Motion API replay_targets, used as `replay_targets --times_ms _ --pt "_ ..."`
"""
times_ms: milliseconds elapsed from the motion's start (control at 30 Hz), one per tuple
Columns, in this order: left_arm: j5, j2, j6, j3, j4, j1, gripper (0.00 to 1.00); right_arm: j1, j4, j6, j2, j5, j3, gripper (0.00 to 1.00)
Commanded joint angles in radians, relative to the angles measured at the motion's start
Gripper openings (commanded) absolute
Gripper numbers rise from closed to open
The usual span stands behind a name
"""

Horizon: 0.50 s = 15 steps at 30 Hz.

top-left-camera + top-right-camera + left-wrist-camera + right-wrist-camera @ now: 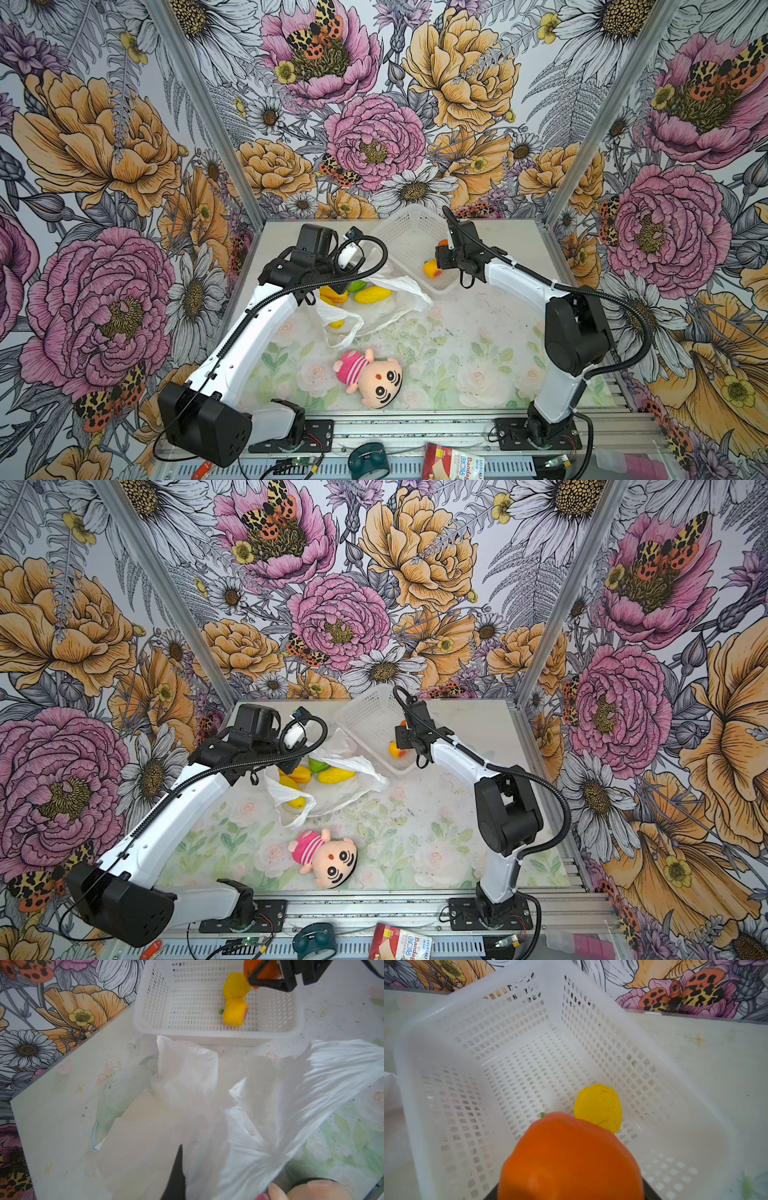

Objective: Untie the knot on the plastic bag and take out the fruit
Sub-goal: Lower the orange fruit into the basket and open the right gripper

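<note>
The plastic bag (395,307) (353,789) lies open on the table, a loop handle loose toward the doll; the knot is out of view. Inside it show yellow fruit (372,294) (336,775) and a green one (356,286) (318,764). My left gripper (180,1163) is shut on the bag's film (259,1126), which stretches taut from the grip. My right gripper (444,246) (403,726) is shut on the orange fruit (571,1157) (250,967), held over the white basket (409,232) (488,1043). A yellow fruit (432,268) (599,1105) lies in the basket.
A pink-striped plush doll (370,376) (328,856) lies near the table's front, just in front of the bag's loose handle. The basket (361,712) stands at the back middle, touching the bag. Flowered walls close in the left, back and right sides.
</note>
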Motion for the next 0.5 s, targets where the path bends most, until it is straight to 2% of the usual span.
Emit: replay_targets --times_ms 0,467 --pt "-0.008 0.005 -0.015 0.002 0.019 0.005 0.00 -0.011 -0.052 0.009 0.033 0.007 0.056 0.34" --pt "-0.008 0.002 -0.016 0.004 0.019 0.005 0.00 -0.033 -0.142 0.023 0.165 -0.004 0.162 0.44"
